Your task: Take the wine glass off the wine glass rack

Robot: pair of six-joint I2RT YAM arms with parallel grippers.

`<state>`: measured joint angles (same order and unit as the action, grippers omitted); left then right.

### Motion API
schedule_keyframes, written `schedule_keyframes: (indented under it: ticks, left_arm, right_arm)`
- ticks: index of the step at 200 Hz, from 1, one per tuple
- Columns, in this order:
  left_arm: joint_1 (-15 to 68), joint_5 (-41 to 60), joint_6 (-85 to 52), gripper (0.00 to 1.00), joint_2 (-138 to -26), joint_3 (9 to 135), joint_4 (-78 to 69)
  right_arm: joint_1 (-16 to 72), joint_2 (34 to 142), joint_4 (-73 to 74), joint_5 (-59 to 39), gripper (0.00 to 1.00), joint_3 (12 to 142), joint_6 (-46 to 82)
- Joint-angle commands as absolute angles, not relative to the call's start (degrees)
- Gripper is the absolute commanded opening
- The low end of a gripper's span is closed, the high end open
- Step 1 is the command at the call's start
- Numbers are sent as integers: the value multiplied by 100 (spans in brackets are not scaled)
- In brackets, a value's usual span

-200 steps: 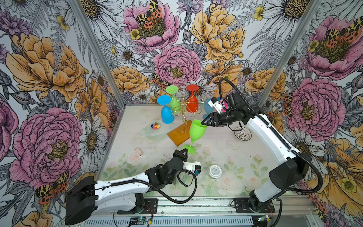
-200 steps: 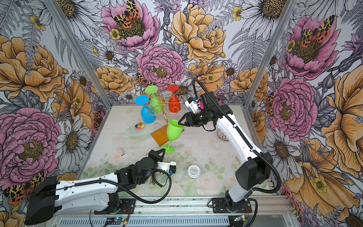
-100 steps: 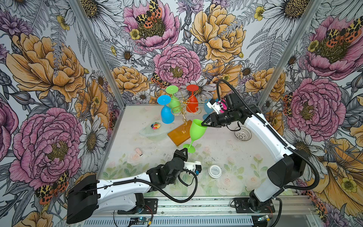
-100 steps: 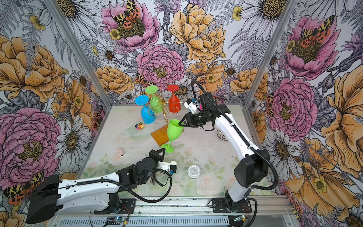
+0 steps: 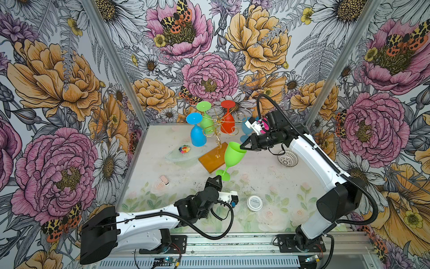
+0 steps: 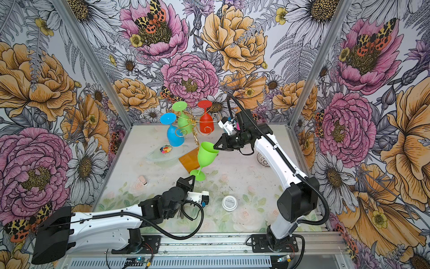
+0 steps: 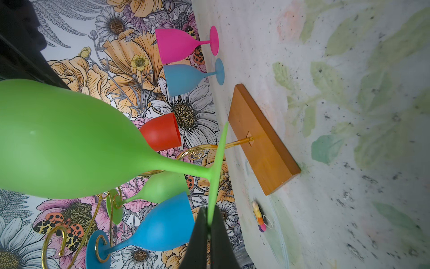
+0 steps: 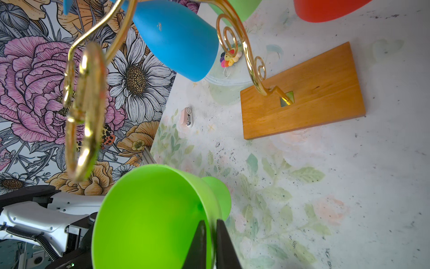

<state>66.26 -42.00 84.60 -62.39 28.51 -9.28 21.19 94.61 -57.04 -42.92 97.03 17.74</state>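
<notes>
left gripper, near side: clamped on the foot of the green wine glass. right gripper has just closed and now pinches the bowl rim. Glass hangs tilted between both claws, apparently off the wine glass rack, just near of its base. Looks like a handover.

A clear oval glass dish is sitting on the pale floral-printed tabletop, holding a small multicoloured flower-shaped trinket. A small pale pink clip-like piece is lying nearer the front left. A white round lidded tin and a white perforated dome-shaped strainer are resting on the right, well apart.
</notes>
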Motion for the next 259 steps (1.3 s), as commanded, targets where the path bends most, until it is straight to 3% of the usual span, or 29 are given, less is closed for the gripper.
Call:
schedule_keyframes:
  ticks: [1,65,104,149,259]
  left_arm:
    - [6671,-4307,8435,0,-6273,2800,-1195]
    - [6671,-4250,8365,11,-6279,2734,-1182]
    - [6715,-4265,8301,16,-6337,2819,-1143]
    - [6758,-4185,8000,29,-6368,2841,-1133]
    - [6797,-3923,5424,52,-6112,3446,-449]
  right_arm:
    - [2177,9505,-5749,-4281,8,9809,1633]
    - [2178,9531,-5766,-4236,0,9833,1582]
    - [2165,9528,-5766,-4008,0,9866,1524]
    - [2153,9445,-5766,-3384,0,9957,1460]
    - [2176,9264,-5727,-1561,0,10028,1225]
